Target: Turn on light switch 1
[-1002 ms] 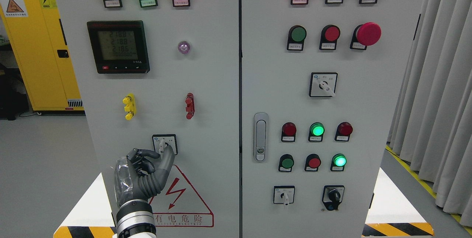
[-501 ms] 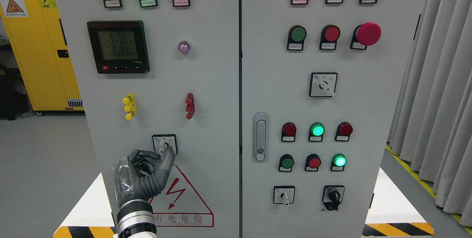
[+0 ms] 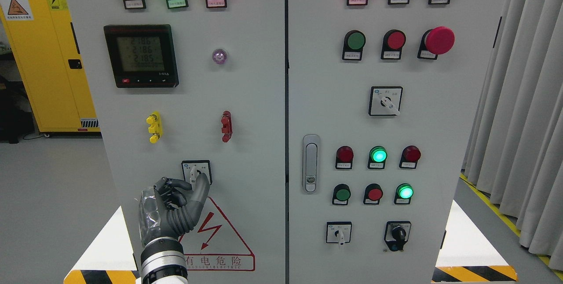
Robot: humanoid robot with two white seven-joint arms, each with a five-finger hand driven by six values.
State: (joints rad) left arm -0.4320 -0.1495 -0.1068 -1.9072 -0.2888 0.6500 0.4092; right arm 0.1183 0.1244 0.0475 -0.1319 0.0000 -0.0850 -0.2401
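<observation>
A small rotary selector switch [image 3: 196,171] on a white square plate sits low on the left cabinet door [image 3: 255,99], its white lever pointing roughly downward. My left hand [image 3: 194,183] comes up from the bottom edge and is at this switch. Its thumb presses the lever's right side and its index finger reaches in from the left, pinching the lever's lower end. The other fingers are curled in. The hand hides the plate's lower edge. My right arm is out of view.
Above the switch are a yellow [image 3: 154,127] and a red [image 3: 226,126] terminal, a digital meter [image 3: 141,55] and three lit lamps. A red warning triangle [image 3: 215,231] lies under the hand. The right door carries buttons, selector switches and a handle [image 3: 310,163]. A yellow cabinet [image 3: 44,55] stands at left.
My left hand has crept slightly to the right and stays pinched at the switch lever. The lever's position looks the same.
</observation>
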